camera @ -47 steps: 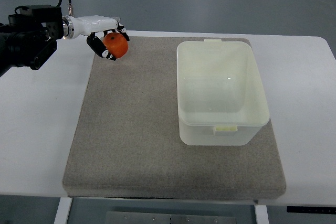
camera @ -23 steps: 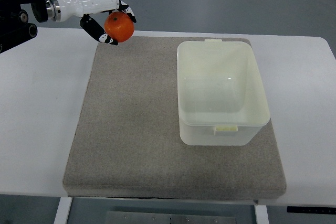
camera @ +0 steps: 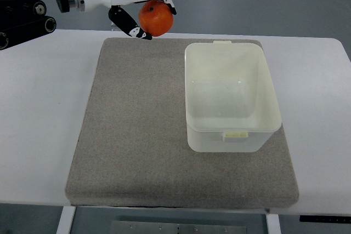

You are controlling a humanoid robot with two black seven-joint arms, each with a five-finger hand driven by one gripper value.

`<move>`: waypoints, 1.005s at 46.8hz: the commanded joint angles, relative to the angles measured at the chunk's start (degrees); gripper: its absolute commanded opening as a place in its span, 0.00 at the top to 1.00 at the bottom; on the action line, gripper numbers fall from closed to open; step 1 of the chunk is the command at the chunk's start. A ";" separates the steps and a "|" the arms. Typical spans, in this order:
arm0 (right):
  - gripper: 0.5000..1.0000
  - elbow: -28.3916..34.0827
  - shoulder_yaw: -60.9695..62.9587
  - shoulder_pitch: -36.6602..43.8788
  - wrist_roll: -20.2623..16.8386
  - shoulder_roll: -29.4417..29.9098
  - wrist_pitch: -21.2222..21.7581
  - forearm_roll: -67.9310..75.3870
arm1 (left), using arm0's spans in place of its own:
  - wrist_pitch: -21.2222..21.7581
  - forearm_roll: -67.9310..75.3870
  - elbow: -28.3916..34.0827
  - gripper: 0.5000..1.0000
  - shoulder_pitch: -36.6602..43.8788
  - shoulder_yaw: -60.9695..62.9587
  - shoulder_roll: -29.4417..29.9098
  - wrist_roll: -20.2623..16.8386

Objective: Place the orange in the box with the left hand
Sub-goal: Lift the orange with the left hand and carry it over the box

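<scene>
- Surface: a white table [camera: 38, 135] spans the frame, with grey-blue floor showing beyond its far edge and a strip of floor below its near edge.
- Covering: a grey felt mat [camera: 137, 135] lies flat on the table, reaching nearly to the table's far and near edges; bare white margins remain to its left and right.
- Container: a translucent cream plastic box [camera: 231, 97], lidless and upright, sits on the right part of the mat. Its right wall stands just inside the mat's right edge, and its far rim lies close to the mat's far edge. Small tabs show on the far and near rims.
- Open room: the left and middle of the mat carry nothing, from the far edge down to the near edge. A clear band of mat also runs in front of the box.
- My left hand [camera: 143, 12]: raised above the far edge of the mat, to the upper left of the box, apart from it. My white hand enters from the upper left, ahead of a black wrist assembly.
- My fingers [camera: 131, 26]: curled around the orange [camera: 156, 18], black-tipped digits wrapping it from behind and beneath.
- Orange: held clear of the mat, level with the table's far edge, not yet over the box opening.
</scene>
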 commanded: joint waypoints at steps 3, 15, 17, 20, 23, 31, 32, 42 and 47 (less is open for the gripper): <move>0.15 -0.02 0.00 0.00 -0.01 0.00 0.00 0.00 | 0.02 0.01 -0.16 1.00 -0.25 -0.18 -2.06 -0.01; 0.15 -0.02 0.00 0.00 -0.01 0.00 0.00 -0.09 | -0.06 1.07 -1.13 1.00 -0.78 -2.90 -8.82 -0.01; 0.15 -0.02 0.00 0.00 -0.01 0.00 0.00 0.00 | -0.06 1.33 -1.22 1.00 -0.78 -2.81 -10.14 -0.01; 0.15 -0.02 0.00 0.00 -0.01 0.00 0.00 -0.09 | -0.15 2.12 -1.39 1.00 -0.78 -2.81 -11.99 -0.01; 0.15 -0.02 0.00 0.00 -0.01 0.00 0.00 -0.09 | -0.24 3.87 -2.01 1.00 -0.78 -2.81 -13.40 -0.01; 0.15 -0.02 0.00 0.00 -0.01 0.00 0.00 -0.09 | -0.33 8.10 -2.10 1.00 -0.08 -2.81 -16.21 -0.01; 0.15 -0.02 0.00 0.00 -0.01 0.00 0.00 -0.09 | -0.42 8.19 -2.10 1.00 -0.08 -2.81 -16.56 -0.01; 0.15 -0.02 0.00 0.00 -0.01 0.00 0.00 0.00 | -0.50 8.54 -2.01 1.00 0.10 -2.55 -17.71 -0.01; 0.15 -0.02 0.00 0.00 -0.01 0.00 0.00 -0.09 | -0.50 8.45 -1.48 1.00 0.97 -2.46 -18.93 -0.01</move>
